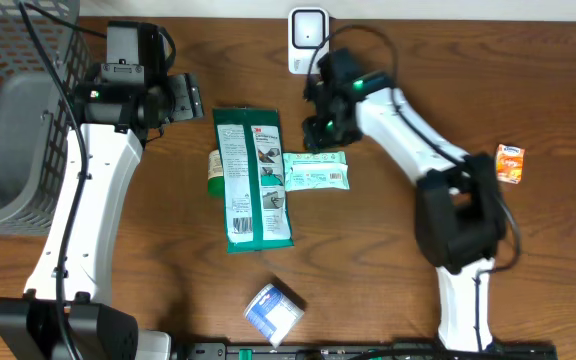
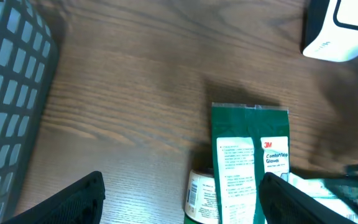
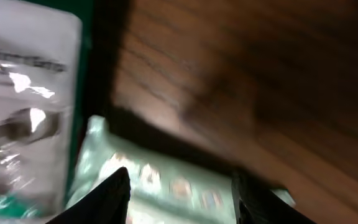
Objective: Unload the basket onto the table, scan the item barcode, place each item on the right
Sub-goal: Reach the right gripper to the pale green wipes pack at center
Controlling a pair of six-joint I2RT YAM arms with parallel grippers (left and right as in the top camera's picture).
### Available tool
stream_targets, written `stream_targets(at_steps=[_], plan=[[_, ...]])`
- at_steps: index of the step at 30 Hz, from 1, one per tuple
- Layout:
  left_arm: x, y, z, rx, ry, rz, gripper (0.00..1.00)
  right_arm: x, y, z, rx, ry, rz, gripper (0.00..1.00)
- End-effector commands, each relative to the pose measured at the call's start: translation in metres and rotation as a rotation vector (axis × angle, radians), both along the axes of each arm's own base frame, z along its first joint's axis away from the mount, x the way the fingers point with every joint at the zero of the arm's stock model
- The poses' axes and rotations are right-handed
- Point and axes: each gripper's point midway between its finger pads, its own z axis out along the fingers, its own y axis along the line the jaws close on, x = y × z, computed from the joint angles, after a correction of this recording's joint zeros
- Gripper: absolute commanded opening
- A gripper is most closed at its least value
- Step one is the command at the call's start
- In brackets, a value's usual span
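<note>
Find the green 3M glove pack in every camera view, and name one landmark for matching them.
Overhead: the green glove pack lies near the middle of the picture, its long side running top to bottom.
Left wrist: lower right of centre, cut off by the bottom edge.
Right wrist: blurred, at the far left.
Shared landmark: the pale green pouch against its right side, which sits low in the right wrist view.

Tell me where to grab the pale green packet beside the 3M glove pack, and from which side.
Take the pale green packet from above, pinching across its short width at the right half. It lies flat, long side left-right, its left end against the glove pack, so the right half is freer. The right tool sits nearest.
</note>
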Motion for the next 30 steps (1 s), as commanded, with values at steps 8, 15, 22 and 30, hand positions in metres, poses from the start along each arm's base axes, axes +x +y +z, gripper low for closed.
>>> stream_targets(at_steps=[8, 15, 22, 30], plan=[[0.003, 0.0, 0.005, -0.001, -0.014, 0.013, 0.8, -0.051, -0.029, -0.011, -0.107, 0.215, 0.034, 0.34], [0.003, -0.002, 0.005, -0.014, -0.013, 0.005, 0.8, -0.07, -0.067, -0.004, -0.149, 0.34, -0.003, 0.34], [-0.009, -0.053, 0.006, -0.273, 0.039, -0.119, 0.12, -0.054, -0.087, 0.031, 0.032, 0.313, -0.047, 0.37], [-0.047, -0.086, -0.013, -0.307, 0.207, -0.133, 0.07, -0.048, -0.107, 0.064, 0.21, 0.292, -0.07, 0.49]])
